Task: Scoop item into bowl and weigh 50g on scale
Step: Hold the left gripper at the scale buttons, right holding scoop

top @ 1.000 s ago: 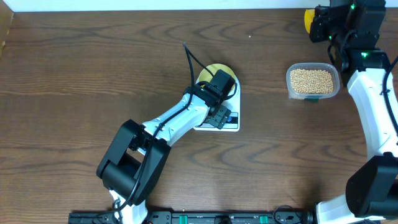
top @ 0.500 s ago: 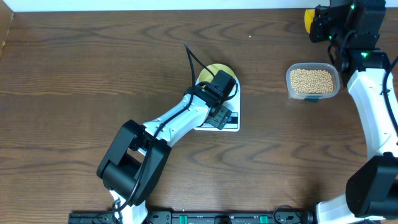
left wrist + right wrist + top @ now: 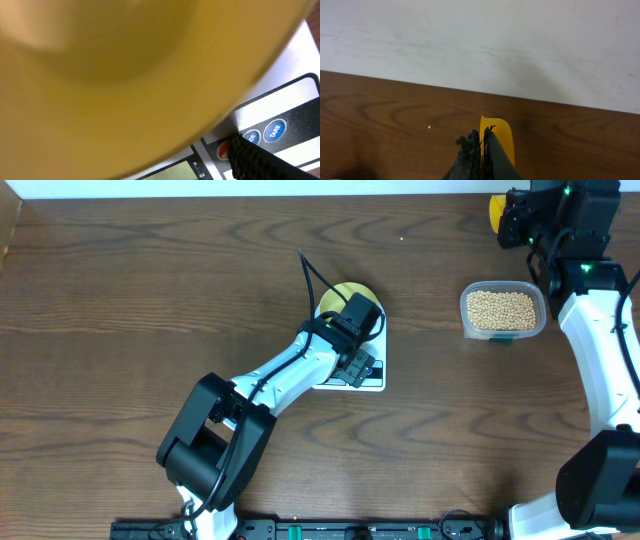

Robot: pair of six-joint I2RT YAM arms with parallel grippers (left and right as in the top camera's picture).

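**A:** Positions. The bowl (image 3: 335,294) sits on the scale (image 3: 373,384) near the middle of the surface (image 3: 150,280). The beans (image 3: 502,309) are all in the clear tub (image 3: 466,322), toward the right edge, except one stray on the table. No beans show in the visible part of the bowl.

**B:** Pincers?

**A:** The left pincer (image 3: 355,310) hangs over the bowl with its jaws wide. In the wrist view one finger (image 3: 250,155) shows at the scale's button panel, just beside the bowl wall. I cannot tell whether it touches either. The right pincer (image 3: 481,139) is at the far right corner, closed on the yellow scoop (image 3: 497,137), whose blade stands out past its tips.

**B:** Hazards, as you judge them?

**A:** First, that finger. If it leans on the panel or the platform, the reading picks up a false load, or a button is pressed and the zero or units change. Second, lifting away carelessly could catch the bowl's rim and slide it off centre or tip it.

**B:** And the right side?

**A:** The scoop has to cross open surface from the tub to the bowl. An overfull or tilted blade sheds beans on the way, and they roll. A heaped scoop could also overshoot the target. From overhead the left arm covers most of the display, so the weight may be hard to read.
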